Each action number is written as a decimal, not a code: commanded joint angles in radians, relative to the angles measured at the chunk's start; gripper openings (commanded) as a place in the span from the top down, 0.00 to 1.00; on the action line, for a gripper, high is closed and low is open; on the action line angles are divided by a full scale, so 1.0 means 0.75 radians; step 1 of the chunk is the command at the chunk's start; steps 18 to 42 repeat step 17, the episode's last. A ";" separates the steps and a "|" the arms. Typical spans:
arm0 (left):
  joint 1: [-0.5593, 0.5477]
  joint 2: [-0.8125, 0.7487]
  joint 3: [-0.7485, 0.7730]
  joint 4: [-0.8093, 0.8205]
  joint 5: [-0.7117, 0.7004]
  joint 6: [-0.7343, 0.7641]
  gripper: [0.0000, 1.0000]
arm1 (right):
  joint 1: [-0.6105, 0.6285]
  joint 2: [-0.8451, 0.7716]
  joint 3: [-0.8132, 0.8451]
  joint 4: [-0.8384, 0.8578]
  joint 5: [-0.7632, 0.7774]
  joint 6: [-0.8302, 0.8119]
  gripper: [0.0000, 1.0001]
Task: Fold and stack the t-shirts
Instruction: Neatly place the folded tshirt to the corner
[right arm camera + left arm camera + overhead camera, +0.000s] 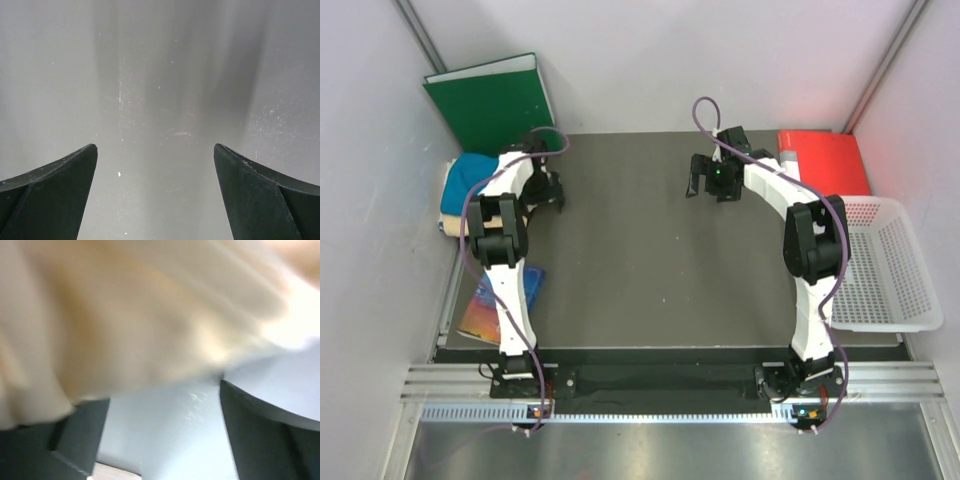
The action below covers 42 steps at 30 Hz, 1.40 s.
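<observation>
White basket (890, 270) at 3 o'clock; at 9, teal t-shirt (472, 176) tops pale t-shirt (450, 222), axis unclear; left gripper (165, 430) and right gripper (155, 190) gape unladen.

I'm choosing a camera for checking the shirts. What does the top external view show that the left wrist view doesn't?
Only top external: the teal shirt, green binder, red folder, white basket and right gripper. Only left wrist: its fingers apart, nothing between them, with the pale shirt in blurred close-up above. Both: the pale shirt and the left gripper.
</observation>
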 commanded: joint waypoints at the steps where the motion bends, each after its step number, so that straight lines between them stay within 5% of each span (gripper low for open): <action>1: -0.034 -0.226 -0.117 0.110 0.049 0.030 0.01 | 0.003 -0.107 0.033 0.035 0.027 -0.011 0.00; 7: -0.224 -0.352 -0.234 0.306 0.141 0.106 0.01 | -0.007 -0.107 0.058 0.013 0.078 -0.033 0.00; 17: -0.508 -0.084 -0.009 0.180 0.186 0.184 0.01 | -0.015 -0.103 0.074 -0.020 0.092 -0.062 0.00; 42: -0.508 -0.084 -0.009 0.180 0.186 0.184 0.01 | -0.015 -0.103 0.074 -0.020 0.092 -0.062 0.00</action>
